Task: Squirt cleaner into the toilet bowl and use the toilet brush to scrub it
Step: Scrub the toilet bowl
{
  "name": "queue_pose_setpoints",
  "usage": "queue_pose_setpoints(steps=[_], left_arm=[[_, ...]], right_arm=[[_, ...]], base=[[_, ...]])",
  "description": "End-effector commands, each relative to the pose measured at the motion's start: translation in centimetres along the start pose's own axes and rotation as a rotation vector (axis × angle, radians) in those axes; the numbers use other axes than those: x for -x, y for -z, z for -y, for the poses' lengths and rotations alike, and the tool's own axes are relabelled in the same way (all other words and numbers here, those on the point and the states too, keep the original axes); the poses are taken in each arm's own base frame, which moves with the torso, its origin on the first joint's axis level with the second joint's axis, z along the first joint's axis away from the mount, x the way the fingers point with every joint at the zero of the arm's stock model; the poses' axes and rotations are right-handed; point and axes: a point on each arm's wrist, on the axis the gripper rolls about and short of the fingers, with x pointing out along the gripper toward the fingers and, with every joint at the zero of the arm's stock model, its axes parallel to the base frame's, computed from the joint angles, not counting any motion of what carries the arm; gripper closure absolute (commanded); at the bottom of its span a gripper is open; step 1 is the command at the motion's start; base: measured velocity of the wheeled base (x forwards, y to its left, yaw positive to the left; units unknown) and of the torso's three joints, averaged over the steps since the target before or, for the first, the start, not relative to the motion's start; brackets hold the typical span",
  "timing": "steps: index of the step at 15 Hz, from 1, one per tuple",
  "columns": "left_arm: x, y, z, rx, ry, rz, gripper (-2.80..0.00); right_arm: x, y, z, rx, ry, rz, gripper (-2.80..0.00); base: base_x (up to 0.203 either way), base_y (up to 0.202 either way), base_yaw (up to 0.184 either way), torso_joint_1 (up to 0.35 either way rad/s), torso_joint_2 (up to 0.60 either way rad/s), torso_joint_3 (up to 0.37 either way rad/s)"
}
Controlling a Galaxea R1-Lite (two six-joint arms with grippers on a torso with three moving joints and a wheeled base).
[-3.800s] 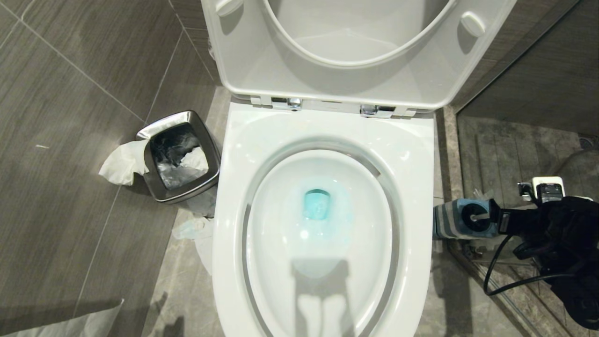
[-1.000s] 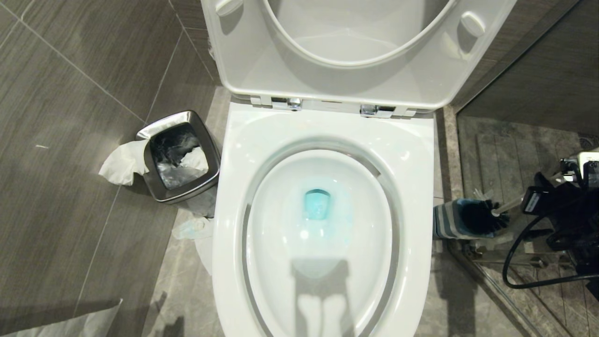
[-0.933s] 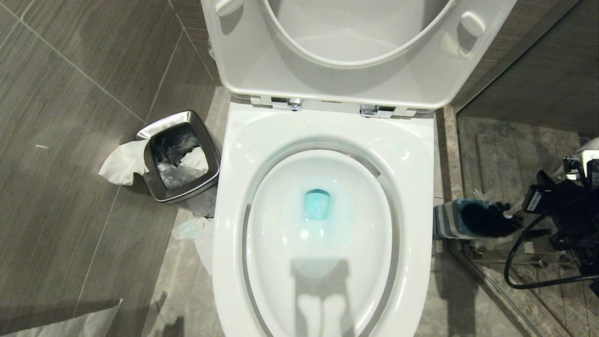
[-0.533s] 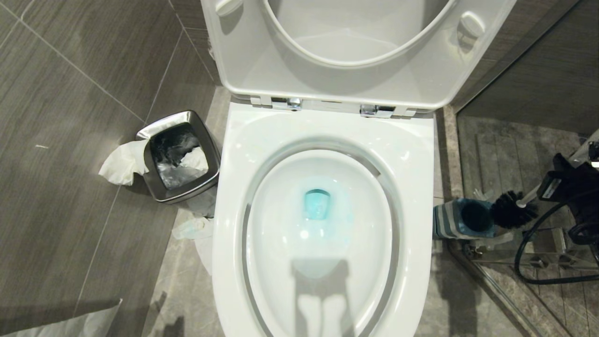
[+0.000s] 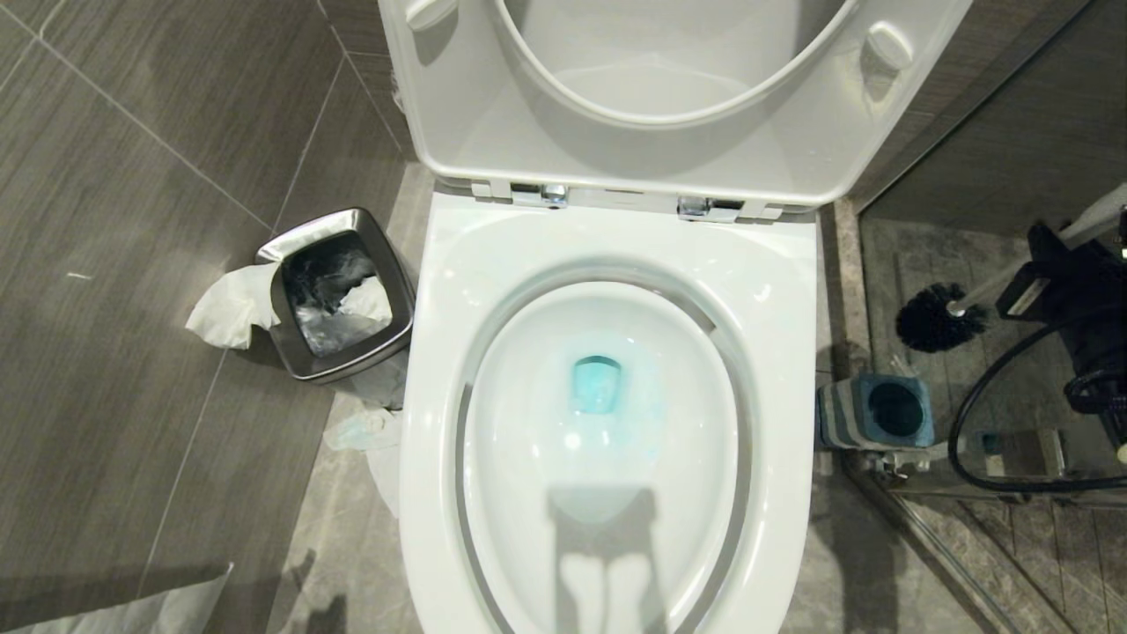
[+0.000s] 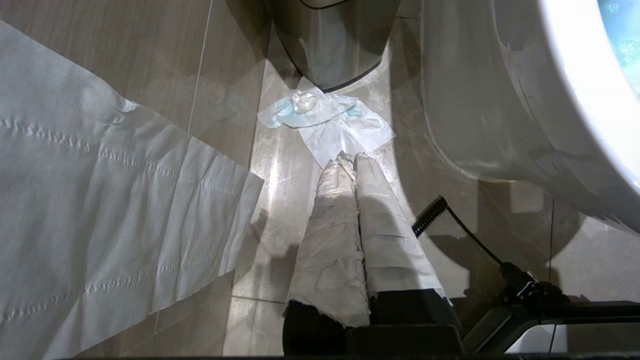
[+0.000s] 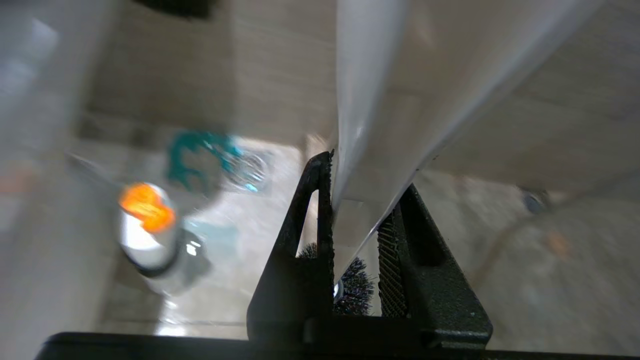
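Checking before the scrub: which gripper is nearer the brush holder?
Right. The right gripper holds the toilet brush just above the brush holder. The left gripper hangs shut on the other side of the toilet, near floor tissue.

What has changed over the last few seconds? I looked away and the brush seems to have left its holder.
The right gripper, jaws shut on the toilet brush handle, has lifted the black head out of the blue-topped holder and carried it up and to the holder's far side. The holder now stands empty. The toilet bowl, its blue water, the steel bin and the floor paper are unchanged.
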Motion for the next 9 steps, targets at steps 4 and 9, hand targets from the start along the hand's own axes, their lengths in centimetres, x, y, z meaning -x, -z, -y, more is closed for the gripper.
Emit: queue_pose_setpoints(steps=[4,9], left_arm=[[0.0,0.0,0.0,0.000,0.000,-0.001,0.00],[0.0,0.0,0.0,0.000,0.000,-0.003,0.00]], right_arm=[[1.3,-3.6,-1.1,-0.034,-0.081,-0.016,0.00],[1.4,-7.5,-0.6,-0.102,-0.094,0.016,0.00]], base=[[0.000,0.000,0.000,0.000,0.00,0.000],[0.000,0.000,0.000,0.000,0.00,0.000]])
